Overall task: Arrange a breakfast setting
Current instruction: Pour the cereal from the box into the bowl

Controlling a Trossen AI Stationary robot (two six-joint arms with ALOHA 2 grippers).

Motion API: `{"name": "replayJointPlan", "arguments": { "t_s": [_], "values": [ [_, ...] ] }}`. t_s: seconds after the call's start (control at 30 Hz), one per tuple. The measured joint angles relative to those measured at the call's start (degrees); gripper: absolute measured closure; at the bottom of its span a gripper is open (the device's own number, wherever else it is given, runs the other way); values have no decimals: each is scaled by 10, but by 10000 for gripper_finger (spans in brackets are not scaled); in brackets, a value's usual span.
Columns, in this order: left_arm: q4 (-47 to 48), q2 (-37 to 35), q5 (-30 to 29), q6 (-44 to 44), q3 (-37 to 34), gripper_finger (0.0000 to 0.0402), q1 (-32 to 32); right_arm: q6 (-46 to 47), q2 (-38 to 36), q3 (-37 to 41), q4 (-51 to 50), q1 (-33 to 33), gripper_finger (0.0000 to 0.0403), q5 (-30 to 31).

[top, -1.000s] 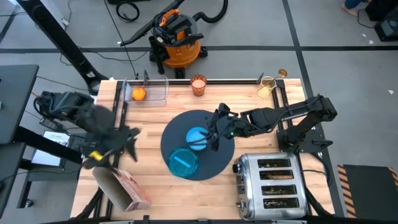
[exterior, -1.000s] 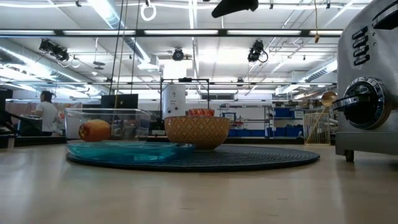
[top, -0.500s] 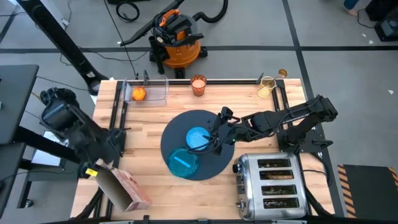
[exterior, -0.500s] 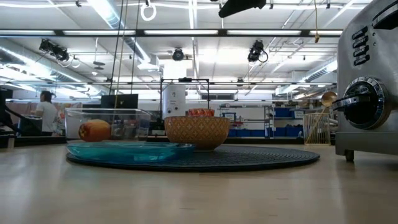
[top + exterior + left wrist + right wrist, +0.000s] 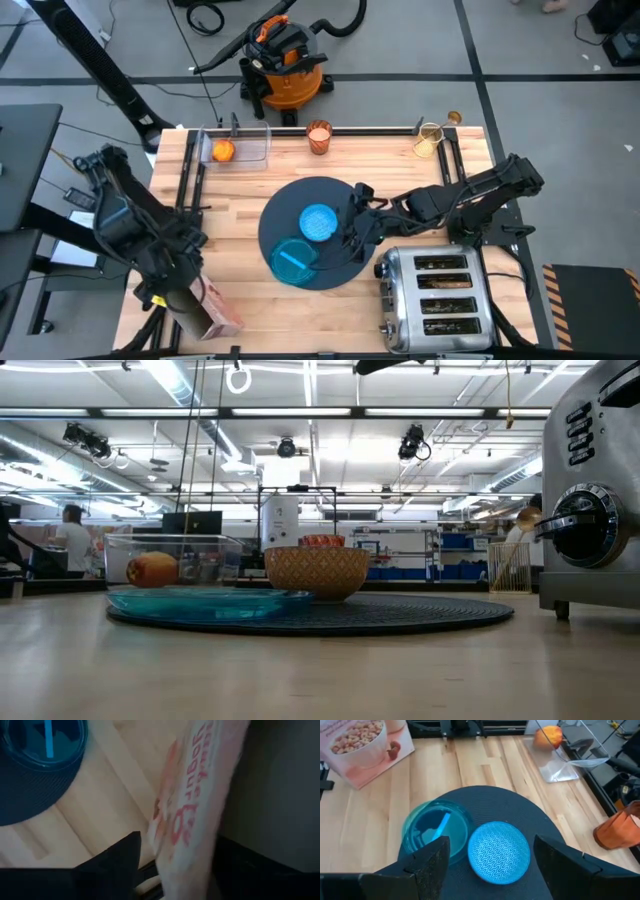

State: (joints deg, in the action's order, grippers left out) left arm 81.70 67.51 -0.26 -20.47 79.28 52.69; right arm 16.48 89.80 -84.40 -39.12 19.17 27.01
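Note:
The round dark mat (image 5: 330, 200) lies mid-table with the light-blue bowl (image 5: 318, 222) and the teal plate (image 5: 293, 262) resting on it. My right gripper (image 5: 357, 228) hovers open above the mat's right part, the bowl (image 5: 498, 852) ahead between its fingers, untouched. My left gripper (image 5: 175, 290) points down at the near left corner, open, its fingers on either side of the pink cereal box (image 5: 192, 805). The red-orange fruit (image 5: 222, 150) sits in a clear tub at the far left. The orange cup (image 5: 318, 137) and the gold spoon (image 5: 452, 119) stand along the far edge. My left gripper has the cereal box's upper end (image 5: 175, 840) between its two fingers, coming from above and pointing down. Whether the fingers (image 5: 120, 860) touch the box I cannot tell. The box stands upright on the table.
The chrome toaster (image 5: 435, 295) stands at the near right, close beside my right arm. A gold wire holder holds the spoon at the far right. Bare wood lies between the mat and the left rail (image 5: 190, 190).
My left arm has swung toward the table's near edge and sunk, tipping from nearly level to pointing down over the cereal box. My right gripper has drawn back a little from the bowl toward the table's near right. Bowl and plate have stayed put.

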Motion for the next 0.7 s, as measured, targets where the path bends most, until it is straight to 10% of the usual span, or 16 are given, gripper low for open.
{"name": "replayJointPlan", "arguments": {
  "t_s": [0.47, 0.7],
  "values": [
    [-54, 7, 1, 93, -24, 388, 0, -3, 0, 0, 9, -1, 128, 16],
    [-49, -5, 2, 53, -20, 396, 0, -22, 0, 0, 64, -5, 117, 22]
  ]
}}
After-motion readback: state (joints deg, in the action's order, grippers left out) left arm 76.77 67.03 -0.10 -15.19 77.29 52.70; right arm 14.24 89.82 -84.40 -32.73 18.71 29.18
